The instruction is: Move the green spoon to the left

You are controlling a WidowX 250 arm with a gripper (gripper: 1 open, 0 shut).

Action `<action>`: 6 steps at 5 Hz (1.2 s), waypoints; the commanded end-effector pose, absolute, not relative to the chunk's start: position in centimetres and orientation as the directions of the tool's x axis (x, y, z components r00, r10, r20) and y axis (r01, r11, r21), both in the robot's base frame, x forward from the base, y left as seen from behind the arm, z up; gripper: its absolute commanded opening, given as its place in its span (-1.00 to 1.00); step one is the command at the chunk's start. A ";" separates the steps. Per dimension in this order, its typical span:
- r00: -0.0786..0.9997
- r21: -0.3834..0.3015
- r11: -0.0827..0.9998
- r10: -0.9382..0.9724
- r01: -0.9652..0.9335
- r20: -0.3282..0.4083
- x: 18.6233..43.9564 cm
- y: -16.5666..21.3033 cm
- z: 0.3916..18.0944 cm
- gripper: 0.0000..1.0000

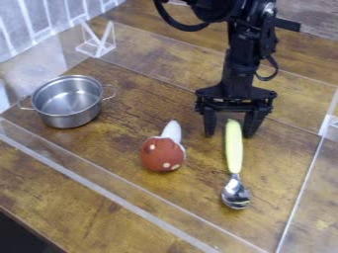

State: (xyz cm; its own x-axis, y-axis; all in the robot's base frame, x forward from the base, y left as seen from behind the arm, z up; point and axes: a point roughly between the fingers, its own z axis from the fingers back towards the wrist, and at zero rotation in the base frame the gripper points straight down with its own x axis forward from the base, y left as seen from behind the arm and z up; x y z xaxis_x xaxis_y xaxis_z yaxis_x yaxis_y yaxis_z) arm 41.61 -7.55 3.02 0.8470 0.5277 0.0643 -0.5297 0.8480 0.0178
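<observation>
Left of centre: a small steel pot [69, 102] with two side handles stands upright on the wooden table [145, 84]. Upper left: a clear plastic stand [94, 40] sits near the table's far edge. Lower centre: a red-and-white mushroom toy [164, 149] lies on its side, cap toward the lower left. Right of centre: the green spoon [234, 160] lies flat on the table, pale handle running up the frame and metal bowl toward the lower edge, just right of the mushroom and apart from it. Above it, the black gripper [235, 122] points down with its fingers spread wide, straddling the top end of the handle; nothing is clamped between them.
</observation>
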 end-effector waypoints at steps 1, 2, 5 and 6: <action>0.850 -0.003 0.853 0.520 -0.522 0.089 41.4 -6.5 4.6 -1.00; 0.871 0.009 0.874 0.484 -0.486 0.082 41.1 -6.6 5.1 -1.00; 0.958 0.012 0.959 0.283 -0.284 0.054 42.2 -7.8 8.5 -1.00; 0.965 -0.015 0.967 0.254 -0.254 0.059 42.5 -7.1 10.2 -1.00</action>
